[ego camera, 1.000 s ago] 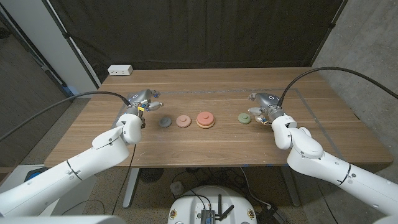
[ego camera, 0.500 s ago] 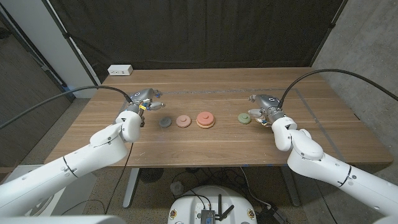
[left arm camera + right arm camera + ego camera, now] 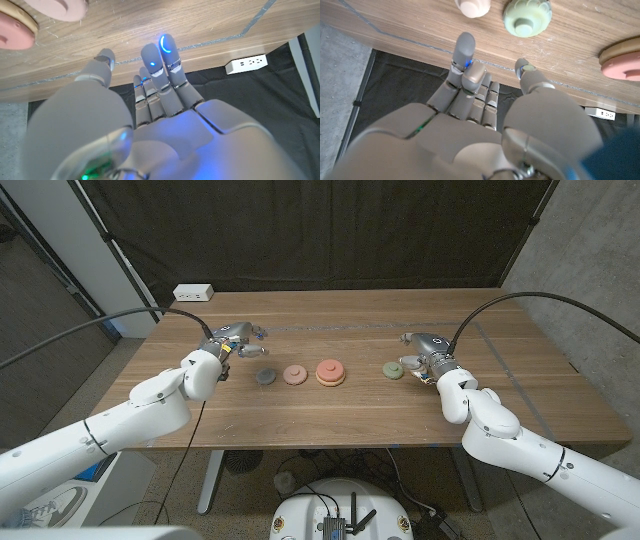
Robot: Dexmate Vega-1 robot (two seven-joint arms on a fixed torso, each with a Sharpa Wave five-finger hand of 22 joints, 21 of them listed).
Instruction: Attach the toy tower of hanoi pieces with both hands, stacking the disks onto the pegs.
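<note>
1. The left hand hovers over the wooden table just left of the dark grey disk, released, fingers spread and holding nothing; the left wrist view shows the fingers extended and apart. To do this step well, I judge it should come down over the grey disk with thumb and fingers straddling its rim, since the piece is low and offers little to pinch.

2. The pieces lie in a row across the middle of the table: the dark grey disk, then a small pink disk, then a larger pink disk sitting on a tan base, then, a little apart to the right, a pale green disk.

3. All look like smooth, matte, round pieces with a raised central knob; the green disk has a scalloped edge in the right wrist view. The knobs suggest each piece seats onto the next, so it should be lowered level and centred.

4. The right hand stands just right of the green disk, fingers loosely extended, grasping nothing. A small pale knob-like piece lies beside the green disk, off the fingertips.

5. The table is brown wood grain with a thin line marked across its far part.
</note>
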